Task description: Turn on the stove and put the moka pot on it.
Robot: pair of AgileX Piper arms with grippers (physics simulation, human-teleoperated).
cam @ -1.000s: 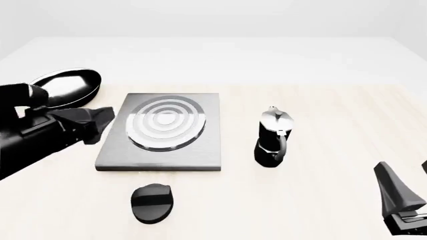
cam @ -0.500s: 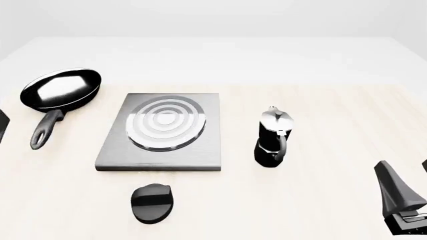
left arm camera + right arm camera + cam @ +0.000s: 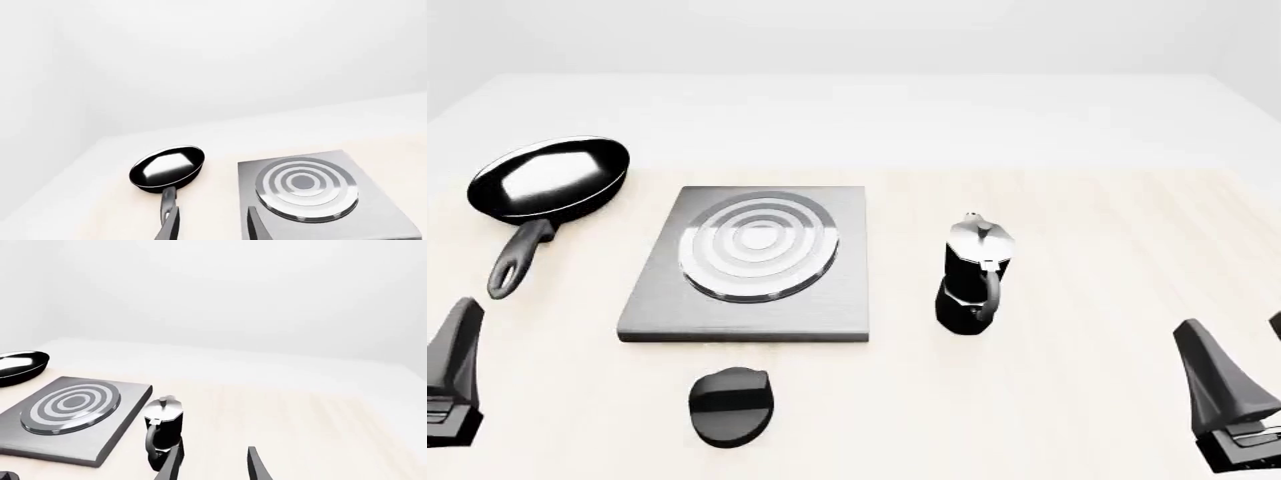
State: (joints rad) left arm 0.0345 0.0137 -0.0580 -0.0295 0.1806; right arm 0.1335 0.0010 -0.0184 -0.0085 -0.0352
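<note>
Your 2 arms sit low at the near edge of the table, and what matters now is which one is closer to which thing. The knob (image 3: 733,404) lies on the near side of the stove (image 3: 753,263), just off its front edge and a little toward its left corner; it is nearer your left gripper (image 3: 454,385), lying to that gripper's right and about level with it in depth. The knob's long axis runs roughly toward and away from you, tilted slightly, so judge your wrist angle by that. The pot (image 3: 973,275) stands upright on the table just right of the stove, apart from it and not on the rings, with its handle facing the near side. It lies forward and to the left of your right gripper (image 3: 1234,395), so that arm is the natural one for it. In the right wrist view the pot (image 3: 163,432) sits just beyond the left finger, off the centre line, so you would need to shift that way before closing in. Both grippers show fingers spread with nothing between them: left gripper (image 3: 210,227), right gripper (image 3: 213,465). Only the fingertips show in each wrist view, so how wide is hard to say. The pan (image 3: 545,190) lies far left, well apart from the stove.
</note>
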